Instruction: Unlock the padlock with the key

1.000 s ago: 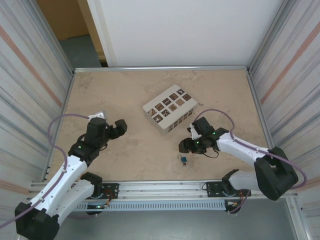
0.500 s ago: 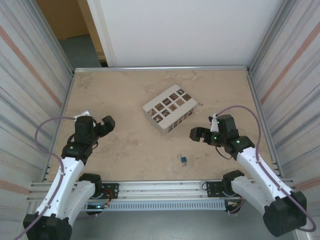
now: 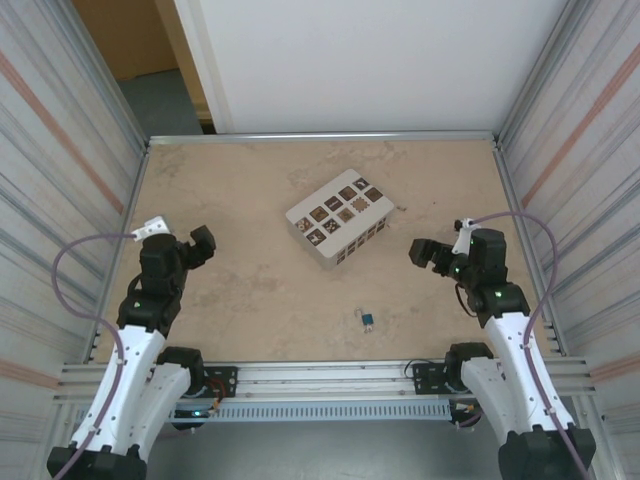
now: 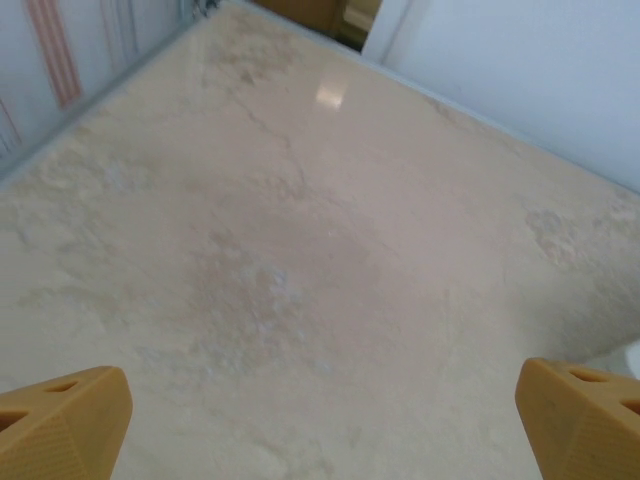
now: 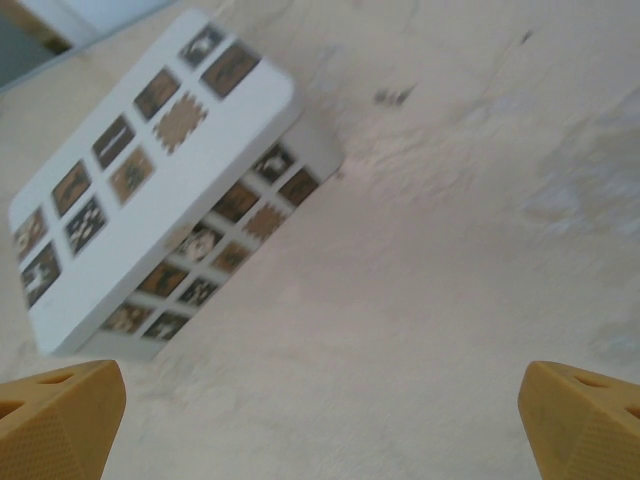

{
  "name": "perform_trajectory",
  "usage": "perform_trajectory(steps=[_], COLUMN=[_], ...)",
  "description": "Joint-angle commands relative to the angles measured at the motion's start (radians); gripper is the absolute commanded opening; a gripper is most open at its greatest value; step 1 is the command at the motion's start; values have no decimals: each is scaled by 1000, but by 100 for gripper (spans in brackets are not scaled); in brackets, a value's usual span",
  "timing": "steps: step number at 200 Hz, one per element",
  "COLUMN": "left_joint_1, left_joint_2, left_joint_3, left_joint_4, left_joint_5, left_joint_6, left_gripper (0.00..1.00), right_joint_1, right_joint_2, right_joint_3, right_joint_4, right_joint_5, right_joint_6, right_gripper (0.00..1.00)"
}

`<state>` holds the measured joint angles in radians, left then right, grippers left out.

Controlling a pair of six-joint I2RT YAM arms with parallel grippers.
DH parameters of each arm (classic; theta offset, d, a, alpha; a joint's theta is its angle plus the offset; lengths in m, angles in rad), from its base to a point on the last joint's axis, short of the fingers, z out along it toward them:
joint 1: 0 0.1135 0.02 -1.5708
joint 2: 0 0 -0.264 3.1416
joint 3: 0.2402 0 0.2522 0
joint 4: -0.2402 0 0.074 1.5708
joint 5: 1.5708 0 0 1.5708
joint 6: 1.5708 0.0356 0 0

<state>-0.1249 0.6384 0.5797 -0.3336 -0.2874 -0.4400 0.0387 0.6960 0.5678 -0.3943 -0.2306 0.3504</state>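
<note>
The tiny blue-and-silvery padlock (image 3: pixel 368 320) lies on the tan tabletop near the front edge, between the two arms, with a small silvery piece at its upper left that may be the key. My left gripper (image 3: pixel 201 245) hangs at the left side, far from the lock. Its orange fingertips (image 4: pixel 62 420) stand wide apart over bare table, so it is open and empty. My right gripper (image 3: pixel 422 252) is up and to the right of the padlock, also open, its orange fingertips (image 5: pixel 585 412) spread with nothing between them.
A white box with dark and brown picture squares (image 3: pixel 337 218) sits at the table's middle, also in the right wrist view (image 5: pixel 150 180). Metal rails (image 3: pixel 320 137) and corrugated walls bound the table on the back and both sides.
Both arms have drawn back toward their own sides. The right gripper has moved away from the padlock, up and to the right. The left gripper has retreated leftward. The padlock has stayed put.
</note>
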Motion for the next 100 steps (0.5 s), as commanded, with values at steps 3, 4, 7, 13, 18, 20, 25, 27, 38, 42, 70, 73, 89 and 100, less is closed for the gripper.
perform_trajectory(steps=[3, 4, 7, 13, 18, 20, 25, 27, 38, 42, 70, 73, 89, 100], left_joint_1=[7, 7, 7, 7, 6, 6, 7, 7, 7, 7, 7, 7, 7, 7], left_joint_2=[-10, -10, -8, -3, 3, 6, 14, 17, 40, 48, 121, 129, 179, 217], left_joint_3=[-58, -60, -64, -72, -79, -82, -89, -91, -100, -103, -117, -119, -129, -129], left_joint_4=[157, 161, 173, 194, 211, 218, 238, 244, 275, 288, 359, 369, 420, 444], left_joint_5=[-116, -117, -123, -130, -134, -136, -137, -138, -143, -143, -163, -163, -158, -148], left_joint_6=[118, 121, 129, 144, 159, 167, 184, 189, 210, 220, 246, 251, 282, 298], left_gripper=[99, 99, 99, 99, 99, 99, 99, 99, 99, 99, 99, 99, 99, 99], right_joint_1=[-56, -57, -64, -76, -85, -88, -95, -97, -108, -114, -141, -143, -145, -145], right_joint_2=[-40, -41, -46, -53, -58, -60, -61, -61, -54, -48, 19, 27, 65, 90], right_joint_3=[-52, -56, -68, -91, -111, -119, -138, -144, -177, -186, -231, -236, -267, -281], right_joint_4=[153, 160, 181, 223, 258, 272, 305, 318, 377, 395, 517, 530, 619, 670], right_joint_5=[80, 83, 89, 102, 113, 120, 135, 141, 175, 184, 199, 202, 220, 230], right_joint_6=[-97, -99, -107, -123, -133, -137, -146, -149, -155, -156, -153, -153, -158, -162], right_gripper=[99, 99, 99, 99, 99, 99, 99, 99, 99, 99, 99, 99, 99, 99])
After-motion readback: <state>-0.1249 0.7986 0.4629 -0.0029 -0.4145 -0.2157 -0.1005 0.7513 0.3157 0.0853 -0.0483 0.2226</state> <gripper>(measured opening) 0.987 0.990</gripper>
